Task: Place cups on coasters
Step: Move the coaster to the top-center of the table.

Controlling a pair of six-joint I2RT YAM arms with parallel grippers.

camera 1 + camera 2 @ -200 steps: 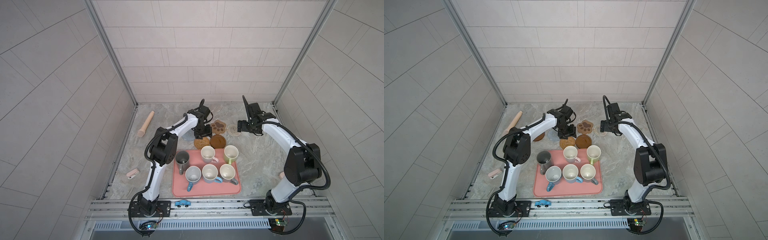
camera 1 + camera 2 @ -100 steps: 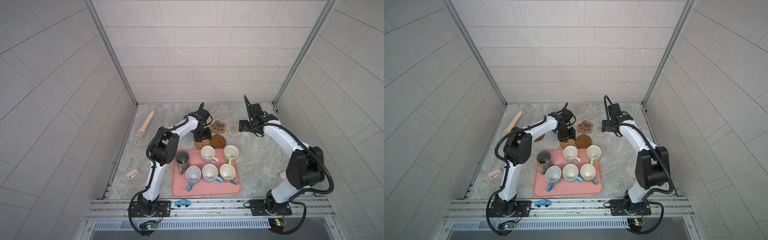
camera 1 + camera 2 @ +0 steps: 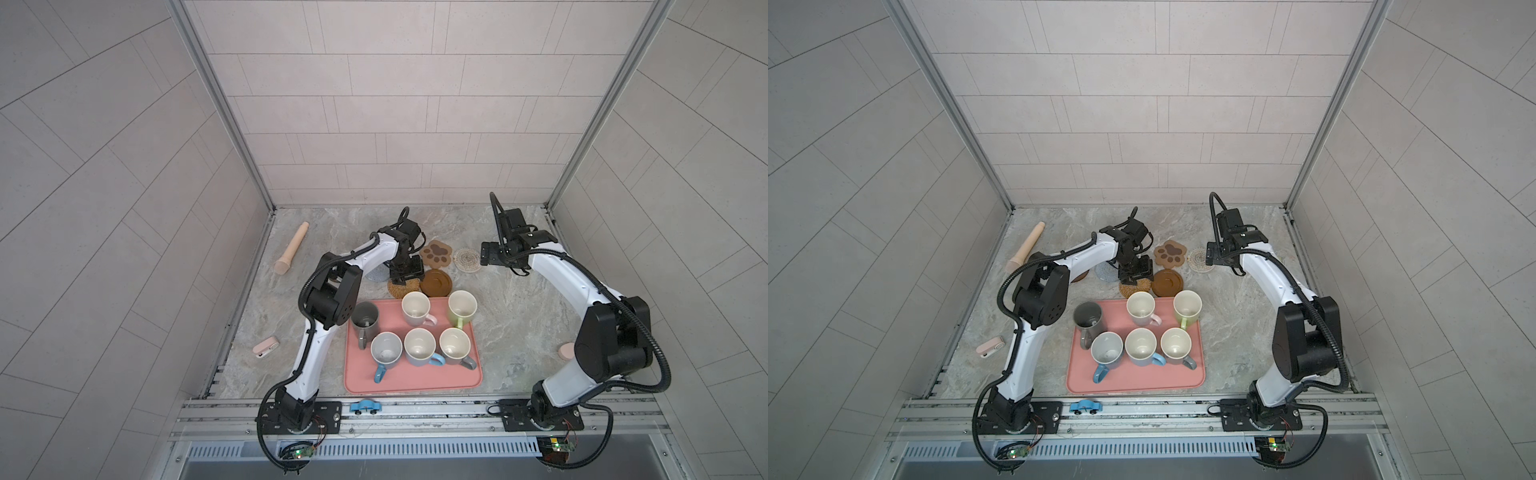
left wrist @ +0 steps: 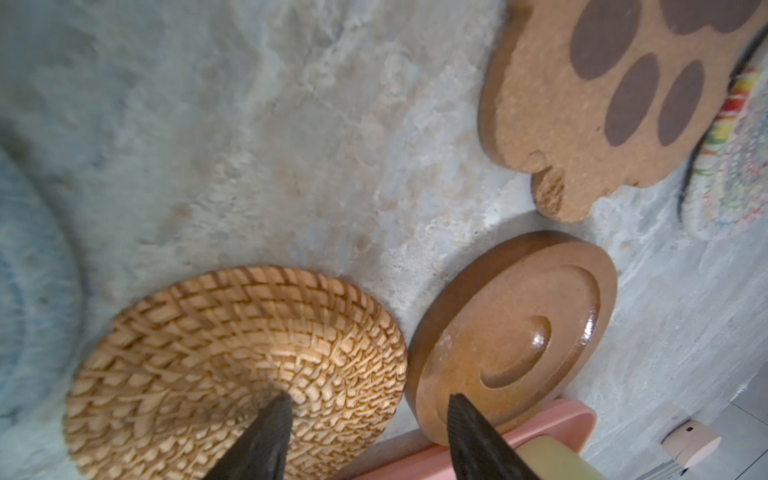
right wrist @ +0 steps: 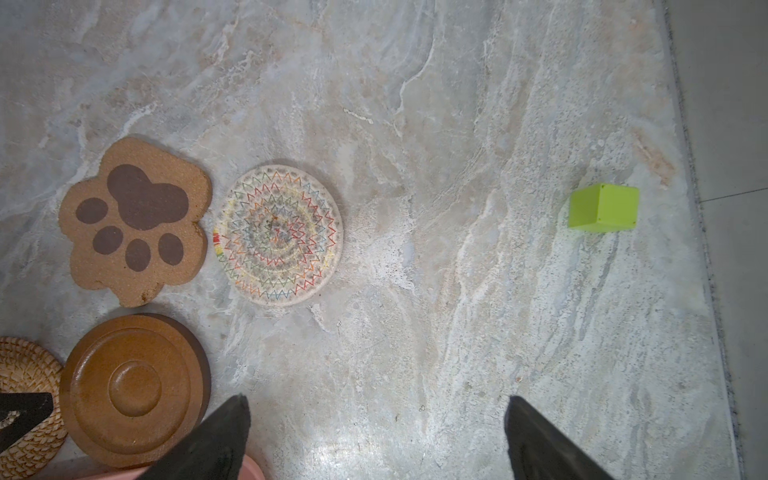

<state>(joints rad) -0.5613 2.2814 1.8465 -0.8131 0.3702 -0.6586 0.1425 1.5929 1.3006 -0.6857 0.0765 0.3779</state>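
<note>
Six cups stand upright on the pink tray (image 3: 415, 380) at the near middle of the table. The tall dark grey cup (image 3: 365, 319), pink cup (image 3: 415, 308) and green cup (image 3: 461, 305) form the far row. The pale grey cup with blue handle (image 3: 386, 349), light blue cup (image 3: 419, 347) and grey cup (image 3: 454, 343) form the near row.

The coasters lie just beyond the tray's far edge. The rattan coaster (image 3: 405, 287) and a brown wooden disc (image 3: 435, 282) sit side by side, almost touching. Farther off are the paw coaster (image 3: 435, 253) and, right of it, the cream woven coaster (image 3: 467, 259). The grey-blue crochet coaster (image 3: 376, 275) shows left of the rattan one, partly under the left arm. In a top view a second brown disc (image 3: 1080, 276) peeps out farther left.

The left gripper (image 4: 370, 401) hangs low over the rattan coaster and the wooden disc, jaws parted and empty, one fingertip above each. The right gripper (image 5: 376, 401), spread wide and holding nothing, is over bare table just right of the cream woven coaster. A green cube (image 5: 602, 207) sits near the table's edge, well apart from the coasters.
</note>
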